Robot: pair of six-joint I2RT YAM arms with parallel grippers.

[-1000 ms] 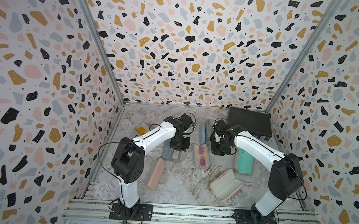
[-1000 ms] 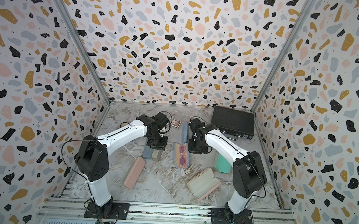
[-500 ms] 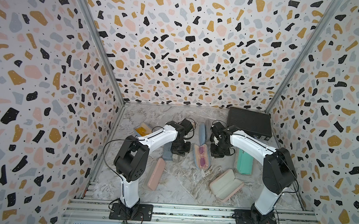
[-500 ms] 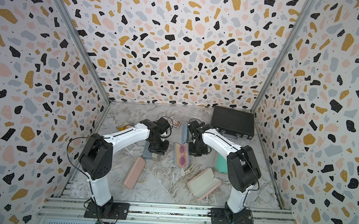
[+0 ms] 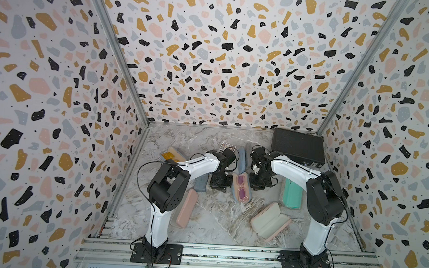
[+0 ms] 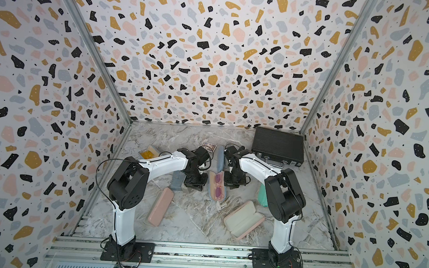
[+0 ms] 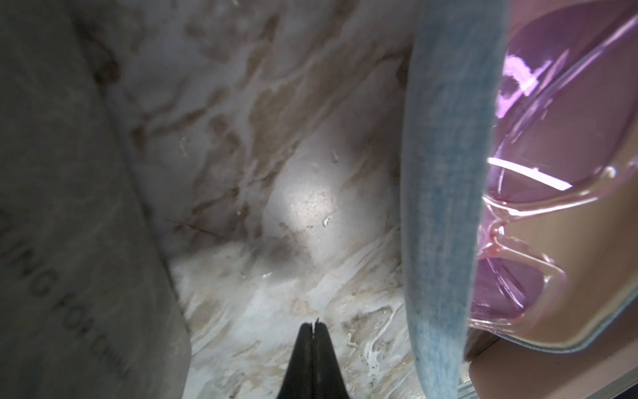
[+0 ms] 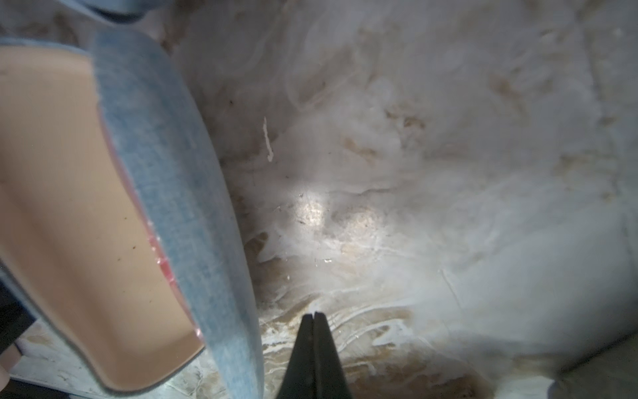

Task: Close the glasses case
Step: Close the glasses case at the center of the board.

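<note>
Terrazzo walls close in a marble tabletop point(image 5: 218, 216) strewn with cases. Near the left edge, toward the front, lies a shut pink case point(image 5: 187, 208), and just behind it a grey case point(image 5: 200, 183). Next comes the left gripper point(image 7: 313, 324), pointing down at bare marble between the grey case and the blue case point(image 5: 241, 158); its jaws are pressed together on nothing. The blue case lies open in the middle of the tabletop, its halves side by side, left and right, pink glasses point(image 5: 242, 188) lengthwise in it. Just past its other side the right gripper point(image 8: 313, 316) also points down at bare marble, clenched and empty. Whether either tip touches the marble I cannot tell. Further right a teal case point(image 5: 291, 195) lies near the right edge, with a cream-lined pink case point(image 5: 270, 222) spread open nearer the front edge. A black box point(image 5: 298, 146) fills the back right corner.
</note>
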